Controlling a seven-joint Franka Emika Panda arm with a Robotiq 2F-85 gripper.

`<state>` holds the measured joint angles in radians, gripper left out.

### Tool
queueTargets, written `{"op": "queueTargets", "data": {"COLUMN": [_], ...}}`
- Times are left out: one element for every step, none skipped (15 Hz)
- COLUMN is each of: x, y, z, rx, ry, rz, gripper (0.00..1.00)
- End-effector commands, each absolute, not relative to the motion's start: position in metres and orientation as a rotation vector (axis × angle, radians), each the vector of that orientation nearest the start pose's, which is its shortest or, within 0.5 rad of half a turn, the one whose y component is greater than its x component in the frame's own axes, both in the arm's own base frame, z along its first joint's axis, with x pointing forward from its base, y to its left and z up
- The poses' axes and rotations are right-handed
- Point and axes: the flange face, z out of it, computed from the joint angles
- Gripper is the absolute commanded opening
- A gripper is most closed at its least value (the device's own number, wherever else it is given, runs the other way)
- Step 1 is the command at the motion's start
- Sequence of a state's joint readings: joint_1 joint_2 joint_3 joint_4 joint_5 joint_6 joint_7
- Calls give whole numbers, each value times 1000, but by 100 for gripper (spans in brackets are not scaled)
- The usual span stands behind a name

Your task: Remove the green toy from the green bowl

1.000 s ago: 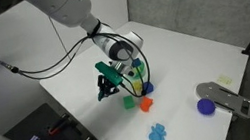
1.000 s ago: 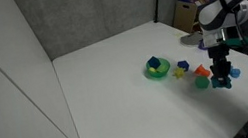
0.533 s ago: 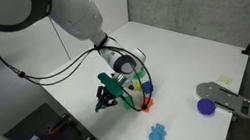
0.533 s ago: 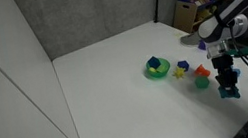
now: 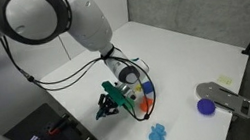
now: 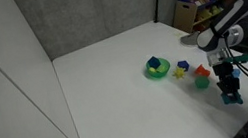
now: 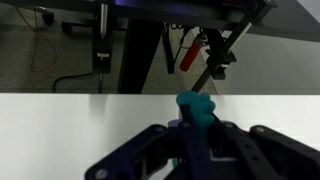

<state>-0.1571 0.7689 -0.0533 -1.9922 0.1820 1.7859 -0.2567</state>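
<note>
Your gripper (image 6: 232, 95) has its jaws pinched nearly closed on the green toy (image 7: 196, 108). In the wrist view the teal piece stands up between the dark fingers (image 7: 150, 150), past the far edge of the white table (image 6: 108, 92). The toy is out of the green bowl (image 6: 157, 70). In an exterior view it sits well apart from the bowl, at about 4 o'clock, close to the table's near edge. The toy is held clear of the tabletop. The bright green cube (image 6: 201, 82) lies between bowl and gripper. In an exterior view, the light-blue toy (image 5: 157, 133) rests at 4 o'clock from your gripper, and the purple ball (image 5: 206, 108) lies farther off at 3 o'clock.
</note>
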Motion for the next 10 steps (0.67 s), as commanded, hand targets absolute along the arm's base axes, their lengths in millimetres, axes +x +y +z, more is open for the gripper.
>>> {"op": "queueTargets", "data": {"x": [458, 458, 459, 460, 462, 463, 465, 469, 474, 479], "y": [-93, -93, -94, -94, -93, -92, -92, -92, -91, -91], "z": [40, 39, 39, 41, 43, 46, 49, 55, 61, 69], "rx": [-2521, -2522, -2522, -2525, -2527, -2533, -2542, -2560, -2586, -2615], "ry": [141, 141, 142, 138, 134, 128, 121, 109, 98, 86], "rz": [1334, 1343, 1351, 1354, 1355, 1351, 1344, 1326, 1301, 1273], "gripper": [47, 55, 64, 71, 80, 86, 95, 99, 100, 100]}}
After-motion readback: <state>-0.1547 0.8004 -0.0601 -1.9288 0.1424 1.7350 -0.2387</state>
